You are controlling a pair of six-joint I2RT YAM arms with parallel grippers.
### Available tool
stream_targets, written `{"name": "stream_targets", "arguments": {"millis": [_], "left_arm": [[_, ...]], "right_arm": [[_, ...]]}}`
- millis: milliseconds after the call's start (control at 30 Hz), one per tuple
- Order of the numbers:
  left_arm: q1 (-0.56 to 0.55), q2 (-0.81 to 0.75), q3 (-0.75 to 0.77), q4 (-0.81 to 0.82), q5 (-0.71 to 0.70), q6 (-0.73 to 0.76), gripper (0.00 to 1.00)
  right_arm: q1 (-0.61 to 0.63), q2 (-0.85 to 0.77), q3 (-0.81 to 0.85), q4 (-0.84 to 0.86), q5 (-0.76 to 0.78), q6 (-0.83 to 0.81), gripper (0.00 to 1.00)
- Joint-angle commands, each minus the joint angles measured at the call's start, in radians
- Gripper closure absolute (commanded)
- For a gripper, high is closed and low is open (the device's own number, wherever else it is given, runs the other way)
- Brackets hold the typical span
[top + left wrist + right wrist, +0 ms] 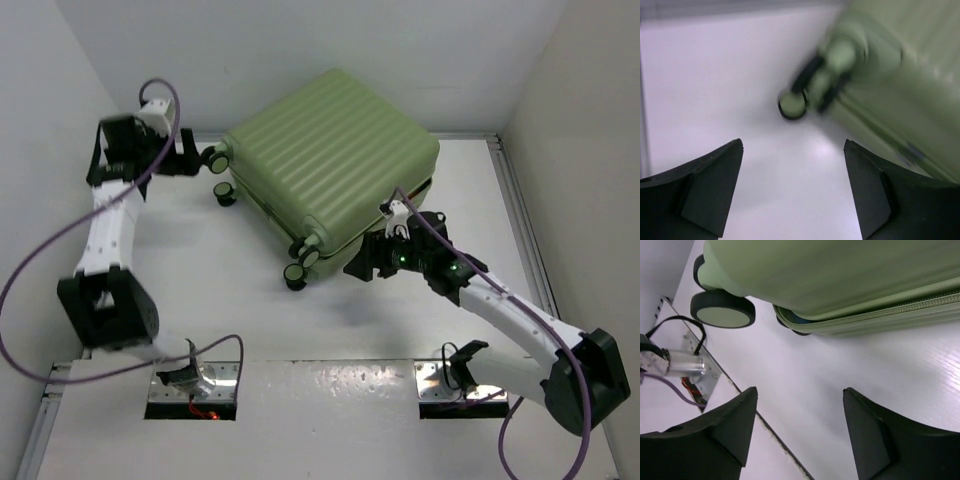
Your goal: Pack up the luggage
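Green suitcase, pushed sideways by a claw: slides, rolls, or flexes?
Probably stiff: the luggage has a ribbed hard shell, so a push should shift it whole. It lies flat on the table with its wheels pointing sideways, so it likely slides or pivots rather than rolls. Being large, it is probably heavy enough to resist a light nudge.

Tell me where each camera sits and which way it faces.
Top: above and behind the bases, looking down at the table and closed suitcase; both arms show.
Left wrist: on the left gripper, facing a suitcase wheel; its fingers show.
Right wrist: on the right gripper, low, facing the suitcase's zipper edge and wheels; its fingers show.
Shared: all three see the suitcase.
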Motion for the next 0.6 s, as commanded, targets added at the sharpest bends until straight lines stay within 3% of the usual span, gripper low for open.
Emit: {"name": "stream_targets", "arguments": {"millis": [0, 133, 167, 267, 333, 567], "left_arm": [[0.03, 0.231, 0.303, -0.16, 0.27, 0.284, 0.12], [0.039, 0.489, 0.638, -0.403, 0.335, 0.486, 0.11], [0.025, 0.542, 0.804, -0.537, 0.335, 0.584, 0.11], [0.016, 0.731, 1.066, -0.699, 0.358, 0.663, 0.1], [0.016, 0.788, 1.117, -0.716, 0.358, 0.691, 0.08], [-0.009, 0.738, 0.998, -0.698, 0.484, 0.783, 0.08]], "right_arm": [[0.008, -0.045, -0.012, 0.021, -0.041, -0.099, 0.29], [-0.003, -0.078, -0.018, -0.038, -0.054, -0.173, 0.28], [-0.008, -0.079, -0.017, -0.047, -0.052, -0.184, 0.26], [-0.02, -0.114, -0.034, -0.087, -0.046, -0.216, 0.26], [-0.025, -0.121, -0.035, -0.098, -0.043, -0.231, 0.25], [-0.035, -0.153, -0.054, -0.15, -0.031, -0.28, 0.25]]}}
